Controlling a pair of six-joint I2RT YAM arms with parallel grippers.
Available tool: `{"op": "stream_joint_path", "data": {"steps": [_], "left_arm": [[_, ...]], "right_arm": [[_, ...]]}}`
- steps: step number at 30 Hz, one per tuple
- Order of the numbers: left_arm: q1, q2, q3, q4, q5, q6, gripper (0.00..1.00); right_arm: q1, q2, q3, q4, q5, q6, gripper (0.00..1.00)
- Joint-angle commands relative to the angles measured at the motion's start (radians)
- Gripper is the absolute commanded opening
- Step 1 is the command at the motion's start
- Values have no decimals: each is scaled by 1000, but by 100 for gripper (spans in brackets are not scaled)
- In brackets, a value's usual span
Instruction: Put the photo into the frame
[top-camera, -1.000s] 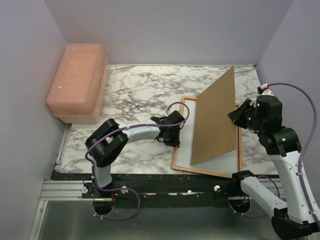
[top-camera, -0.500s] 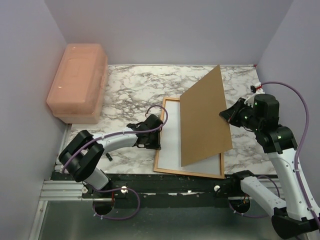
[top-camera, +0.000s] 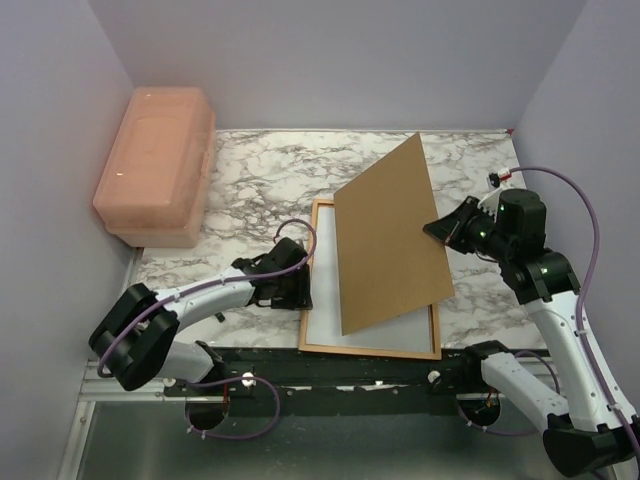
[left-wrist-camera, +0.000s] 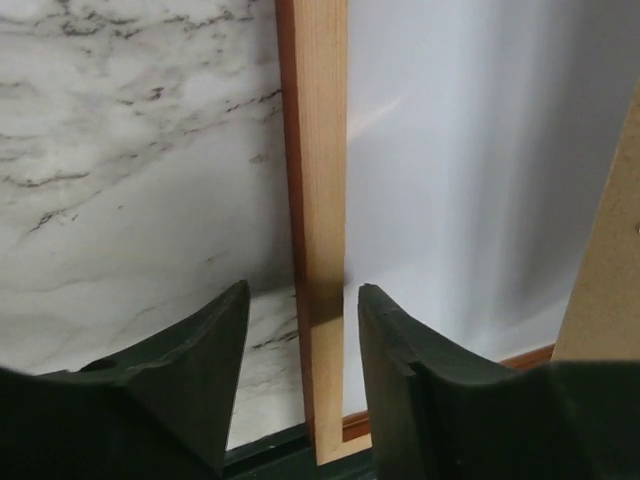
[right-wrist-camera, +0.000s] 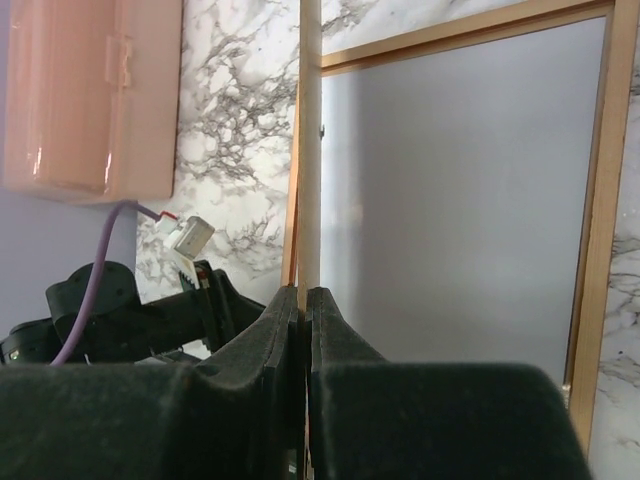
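Note:
The frame (top-camera: 370, 350) lies back-up on the marble table, light wood showing. A plain white surface (top-camera: 322, 300) fills its opening; it looks like the photo's back, and no picture side shows. My left gripper (top-camera: 303, 288) is open and straddles the frame's left rail (left-wrist-camera: 320, 200), with a gap on each side (left-wrist-camera: 303, 300). My right gripper (top-camera: 440, 228) is shut on the right edge of a brown backing board (top-camera: 385, 240), which it holds tilted over the frame. In the right wrist view the board's thin edge (right-wrist-camera: 310, 130) rises from the closed jaws (right-wrist-camera: 305, 295) above the white surface (right-wrist-camera: 460, 200).
A pink lidded plastic box (top-camera: 155, 165) stands at the back left against the wall. Grey walls close in the table on the left, back and right. The frame's near rail lies close to the table's front edge.
The frame has slid left across the table with my left gripper, and the right gripper carried the tilted board left too. The left jaws have opened off the frame's rail.

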Motion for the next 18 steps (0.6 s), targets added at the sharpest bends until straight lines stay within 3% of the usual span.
{"op": "stream_joint_path", "data": {"steps": [1,2,6,10,18], "left_arm": [[64,-109,-60,-38,90,7,55],[81,-139,-75,-28,107,7,61],[147,-247,-148,29,169,2,61],[204,-285,-188,36,196,13,56],[214,-234,-208,105,233,8,47]], "right_arm": [[0,-14,-35,143,-59,62,1],[-1,-12,-42,149,-67,67,1],[0,-21,-94,189,-90,104,1],[0,-35,-148,223,-110,144,0],[0,-70,-229,227,-113,169,0]]}}
